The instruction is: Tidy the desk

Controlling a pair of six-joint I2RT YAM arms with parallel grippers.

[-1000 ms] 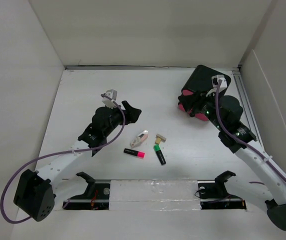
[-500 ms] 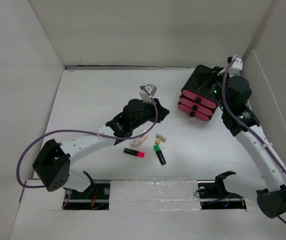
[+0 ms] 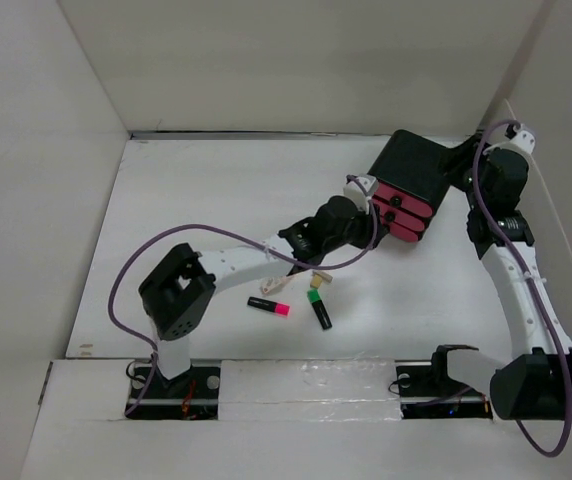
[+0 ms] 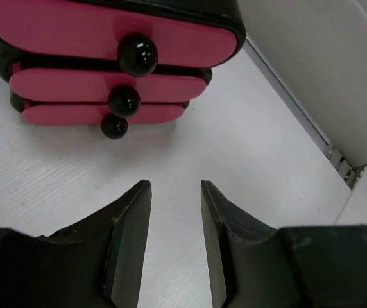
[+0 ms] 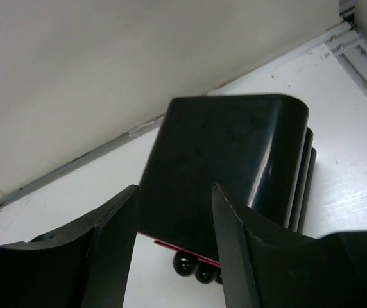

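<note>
Left gripper (image 4: 175, 187) (jaws apart, empty) facing drawer box (image 4: 74, 29).

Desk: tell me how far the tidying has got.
Done: nothing looks put away; the three pink drawers look shut.
In hand: the left tool, open and empty, faces the drawer knobs; the right tool, open, hovers at the right side of the black box.
Left: the pink marker, green marker and small beige piece lie loose on the desk.
</note>
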